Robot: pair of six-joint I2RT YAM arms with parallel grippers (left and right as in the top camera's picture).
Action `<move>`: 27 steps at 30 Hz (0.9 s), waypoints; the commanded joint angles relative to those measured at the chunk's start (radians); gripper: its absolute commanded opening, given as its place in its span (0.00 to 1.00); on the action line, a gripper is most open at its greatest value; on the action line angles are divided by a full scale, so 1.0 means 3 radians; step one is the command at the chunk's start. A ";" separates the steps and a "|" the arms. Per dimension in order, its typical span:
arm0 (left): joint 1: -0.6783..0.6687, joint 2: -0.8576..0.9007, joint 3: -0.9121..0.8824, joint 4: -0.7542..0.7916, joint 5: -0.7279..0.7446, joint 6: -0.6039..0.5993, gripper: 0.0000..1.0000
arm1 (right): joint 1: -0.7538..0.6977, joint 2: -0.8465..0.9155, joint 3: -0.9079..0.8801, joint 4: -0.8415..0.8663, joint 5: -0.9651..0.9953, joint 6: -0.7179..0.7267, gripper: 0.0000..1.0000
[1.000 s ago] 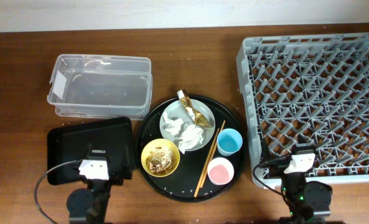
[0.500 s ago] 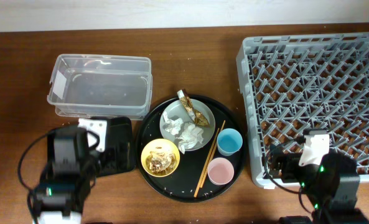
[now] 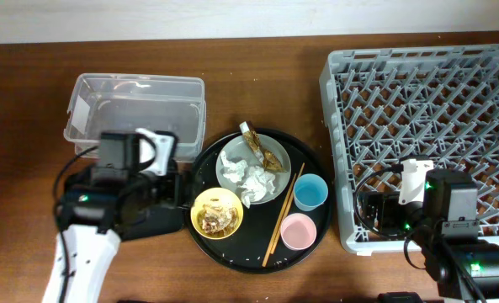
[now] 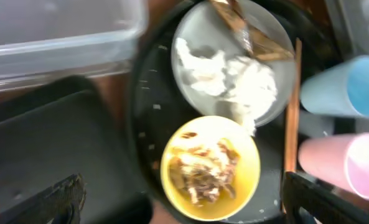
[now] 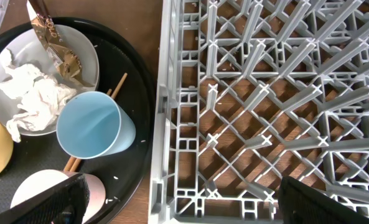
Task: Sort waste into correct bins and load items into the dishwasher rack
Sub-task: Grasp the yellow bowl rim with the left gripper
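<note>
Left gripper (image 4: 181, 198) hung wide near yellow bowl (image 4: 249, 180); right gripper (image 5: 181, 199) also wide. Tissues (image 4: 252, 78) beside yellow bowl probably needed central, shallow pinch.

There was one grey plate (image 3: 278, 178), one yellow bowl (image 3: 195, 215), two cups (a blue cup (image 3: 310, 193) and a pink cup (image 3: 298, 231)), two chopsticks (image 3: 283, 215), one clear tub (image 3: 140, 81), one shallow black tray (image 3: 163, 220), one round black tray (image 3: 253, 248) and one rack (image 3: 426, 93); the heaped tissues (image 3: 253, 181) and foil wrappers (image 3: 264, 151) could not be counted.
</note>
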 commanded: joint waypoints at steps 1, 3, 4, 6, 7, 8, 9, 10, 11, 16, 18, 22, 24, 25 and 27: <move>-0.0390 0.0328 0.0071 0.0065 0.0085 0.0025 0.99 | -0.0011 0.0000 0.0076 -0.0001 -0.0020 0.0039 0.98; -0.0621 0.0539 0.0071 0.0098 -0.0020 0.0011 0.99 | -0.0011 0.0000 0.0076 0.0000 -0.0020 0.0039 0.98; -0.0743 0.0654 0.0071 0.0109 -0.0100 0.0013 0.99 | -0.0011 0.0000 0.0076 -0.0001 -0.0020 0.0039 0.98; -0.1058 0.0942 0.0071 0.0155 -0.0273 0.0013 0.94 | -0.0011 0.0000 0.0075 -0.0001 -0.0020 0.0039 0.98; -0.1160 0.1040 0.0071 0.0178 -0.0303 0.0011 0.92 | -0.0011 0.0000 0.0075 -0.0001 -0.0020 0.0039 0.98; -0.1247 0.1130 0.0071 0.0202 -0.0304 0.0013 0.91 | -0.0011 0.0000 0.0075 0.0000 -0.0019 0.0039 0.98; -0.1349 0.1236 0.0071 0.0239 -0.0304 0.0013 0.90 | -0.0011 0.0000 0.0075 0.0000 -0.0019 0.0039 0.98; -0.1439 0.1340 0.0071 0.0273 -0.0310 0.0013 0.89 | -0.0011 0.0000 0.0075 -0.0001 -0.0020 0.0039 0.98; -0.1503 0.1418 0.0071 0.0287 -0.0348 0.0013 0.89 | -0.0011 0.0000 0.0075 0.0000 -0.0020 0.0039 0.98; -0.1720 0.1748 0.0071 0.0361 -0.0617 0.0014 0.64 | -0.0011 0.0000 0.0075 0.0000 -0.0020 0.0039 0.99; -0.1746 0.1822 0.0071 0.0413 -0.0617 0.0013 0.46 | -0.0011 0.0000 0.0075 0.0000 -0.0020 0.0039 0.98; -0.1748 0.1892 0.0070 0.0462 -0.0617 0.0013 0.22 | -0.0011 0.0000 0.0075 -0.0001 -0.0020 0.0039 0.98; -0.1748 0.1921 0.0070 0.0448 -0.0617 -0.0001 0.18 | -0.0011 0.0000 0.0075 -0.0001 -0.0019 0.0039 0.98; -0.1748 0.1923 0.0061 0.0446 -0.0617 -0.0032 0.16 | -0.0011 0.0000 0.0075 -0.0001 -0.0019 0.0039 0.98; -0.1748 0.1921 0.0058 0.0404 -0.0617 -0.0052 0.09 | -0.0011 0.0000 0.0075 -0.0001 -0.0019 0.0039 0.98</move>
